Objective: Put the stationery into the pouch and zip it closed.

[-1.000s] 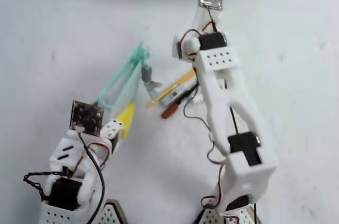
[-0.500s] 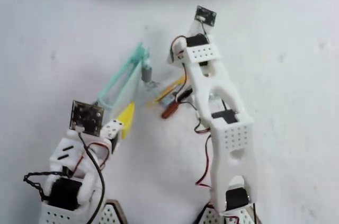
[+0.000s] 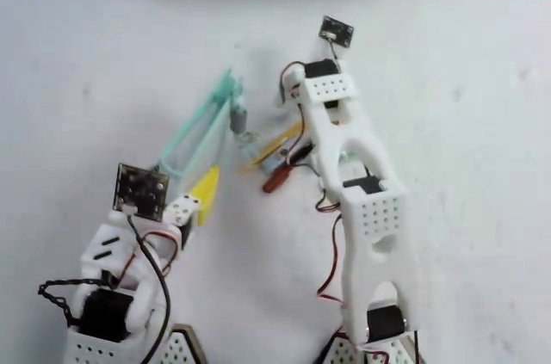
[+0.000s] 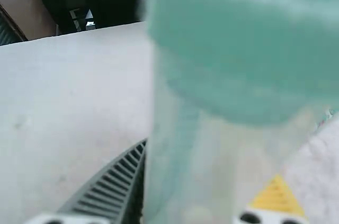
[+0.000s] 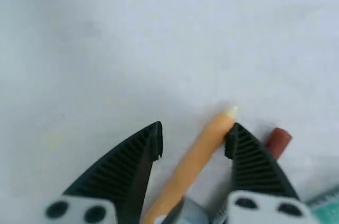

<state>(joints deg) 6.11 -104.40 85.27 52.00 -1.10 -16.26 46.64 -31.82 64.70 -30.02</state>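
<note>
On the white table (image 3: 86,54) the left gripper (image 4: 209,163) holds the translucent teal-green plastic pouch (image 3: 200,133) by its near end. The soft wall is pinched between the black ribbed finger (image 4: 114,181) and the yellow finger (image 4: 275,197). The pouch stands on its long edge and runs away from this arm, slanting toward the middle of the table.

Just beside the far end of the pouch lies a small heap of stationery. I can make out a long orange pencil (image 5: 193,163), a dark red marker (image 3: 277,179) near it, and a small grey item (image 3: 244,127) touching the pouch (what it is, I cannot tell). The right gripper (image 5: 195,135) hangs low over this heap with its two black fingers moderately parted. The orange pencil lies on the table between them, its pale tip just beside one finger, and the fingers are not closed on it. The end of the dark red marker shows just outside that same finger.
</note>
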